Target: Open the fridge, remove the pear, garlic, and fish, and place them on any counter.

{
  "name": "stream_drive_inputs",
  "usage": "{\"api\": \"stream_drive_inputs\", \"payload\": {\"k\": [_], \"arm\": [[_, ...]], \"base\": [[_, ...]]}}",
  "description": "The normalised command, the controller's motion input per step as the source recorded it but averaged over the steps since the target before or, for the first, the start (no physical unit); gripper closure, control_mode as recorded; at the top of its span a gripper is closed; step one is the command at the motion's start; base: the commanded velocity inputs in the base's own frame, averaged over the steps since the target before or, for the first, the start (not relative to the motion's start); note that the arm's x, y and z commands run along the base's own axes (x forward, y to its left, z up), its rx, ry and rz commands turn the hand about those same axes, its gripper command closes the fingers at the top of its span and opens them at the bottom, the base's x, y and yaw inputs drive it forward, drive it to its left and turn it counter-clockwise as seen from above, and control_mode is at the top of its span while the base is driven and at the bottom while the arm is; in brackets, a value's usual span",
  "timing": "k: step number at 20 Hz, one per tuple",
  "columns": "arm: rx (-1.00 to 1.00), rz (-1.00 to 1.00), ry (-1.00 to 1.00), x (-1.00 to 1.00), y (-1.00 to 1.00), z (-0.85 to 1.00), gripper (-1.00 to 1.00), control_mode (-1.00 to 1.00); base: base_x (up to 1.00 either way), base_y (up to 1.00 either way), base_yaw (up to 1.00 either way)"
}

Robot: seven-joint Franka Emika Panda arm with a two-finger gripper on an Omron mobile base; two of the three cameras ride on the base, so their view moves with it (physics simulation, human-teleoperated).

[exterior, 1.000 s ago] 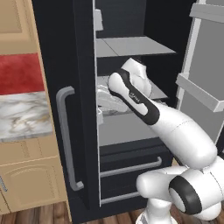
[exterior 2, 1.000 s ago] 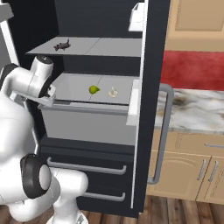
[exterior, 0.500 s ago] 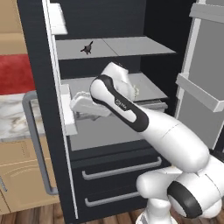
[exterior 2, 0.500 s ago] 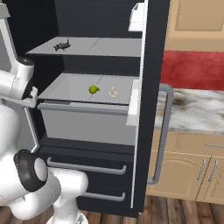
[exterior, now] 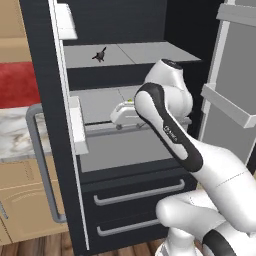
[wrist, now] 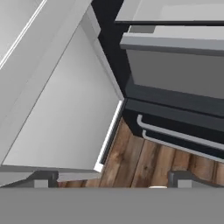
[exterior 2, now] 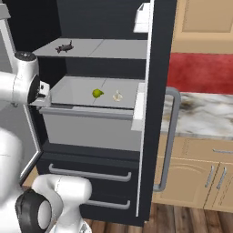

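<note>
Reaching into the fridge [exterior 2: 157,54] from here looks risky, because the gripper [exterior 2: 42,92] hangs at the front left corner of the middle shelf [exterior 2: 79,88], outside its lip, and the hand view looks down past the open door [wrist: 65,109] at the wooden floor [wrist: 140,162] and the lower drawers [wrist: 175,131], not at any food. Its finger tips [wrist: 41,179] stand well apart with nothing between them, so the gripper is released and empty.

The pear [exterior 2: 97,93] lies on that shelf, to the right of the gripper and farther in; the garlic [exterior 2: 118,96] sits just beside the pear, on the side away from the gripper. The fish [exterior 2: 64,46] is on the shelf above the gripper, toward its back left.

Likely troubles, as I judge them:
- The hand must turn and clear the shelf's front lip; a low approach could strike that edge.
- The open door stands close beside the arm's elbow [exterior: 165,125], so a wide swing could knock it.
- Pear and garlic are small and close together; a finger coming down between them could nudge the garlic or roll the pear deeper.
- The table [exterior 2: 205,113] lies beyond the other door [exterior 2: 154,136], well away from the gripper, so a weakly pinched round fruit could slip on the carry.
</note>
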Motion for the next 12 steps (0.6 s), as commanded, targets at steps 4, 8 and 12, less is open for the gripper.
{"api": "stream_drive_inputs", "payload": {"k": [4,8,12], "arm": [[-0.16,-0.03,0.0,-0.19,-0.99,0.06,-1.0,-1.0],[-0.16,-0.04,0.0,-0.41,-0.87,0.02,-1.0,-1.0],[-0.14,-0.08,0.0,-0.7,-0.46,0.0,-1.0,-1.0]], "base": [[0.0,0.0,0.0],[0.0,0.0,0.0],[0.0,0.0,0.0]]}}
